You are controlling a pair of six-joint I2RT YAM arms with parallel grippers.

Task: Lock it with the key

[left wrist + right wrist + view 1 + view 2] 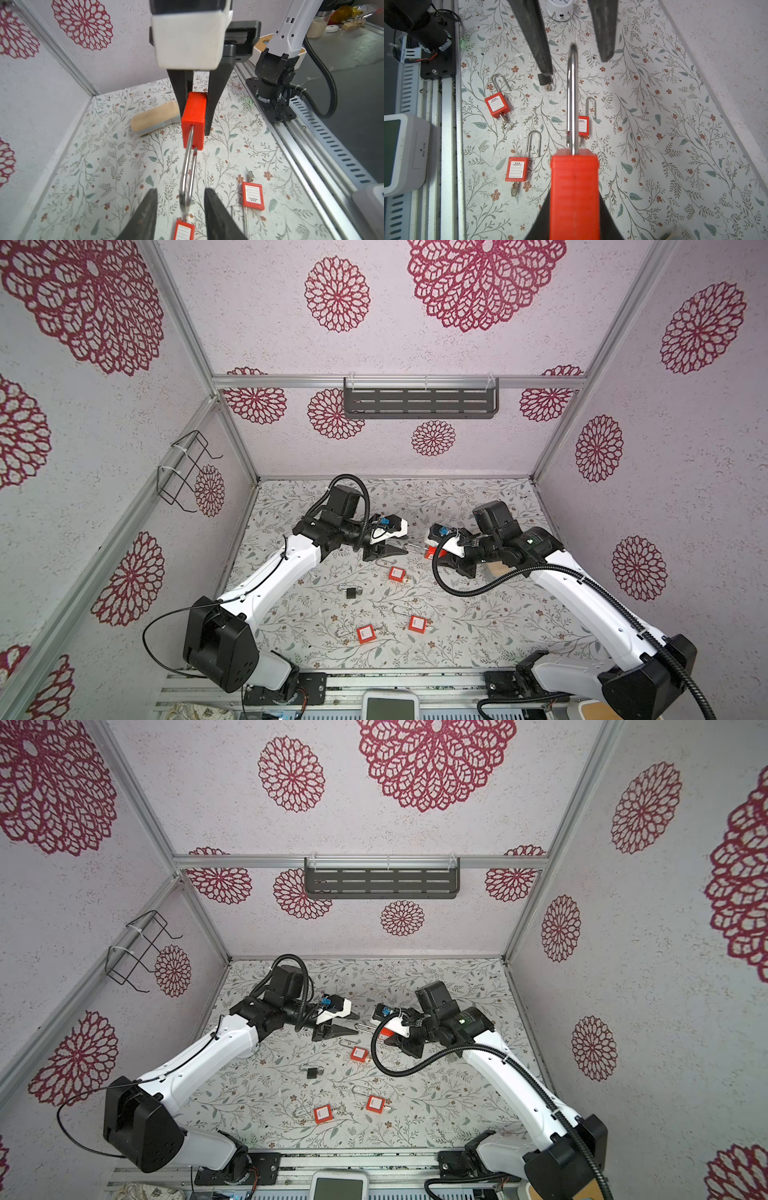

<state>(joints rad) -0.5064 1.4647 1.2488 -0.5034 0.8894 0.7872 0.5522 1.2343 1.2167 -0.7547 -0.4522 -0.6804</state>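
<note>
fingers [216, 97] of the right gripper [434, 553] pinch the red padlock [193, 122] by its body, in mid-air. left gripper [180, 192] stands spread either side of the shackle [187, 166] bow, clear of it. one shackle leg appears unseated. next move, as judged: grip the bow and push it home.

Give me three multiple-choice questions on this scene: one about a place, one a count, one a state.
1. Where is the black padlock? A) in the air B) on the table C) out of view
2. How many red padlocks lie on the table? A) three B) two C) five
3. The right end effector is: A) open B) shut, empty C) shut on a red padlock
B: it lies on the floral surface. A: three lie apart there. C: its jaws clamp the red body.
</note>
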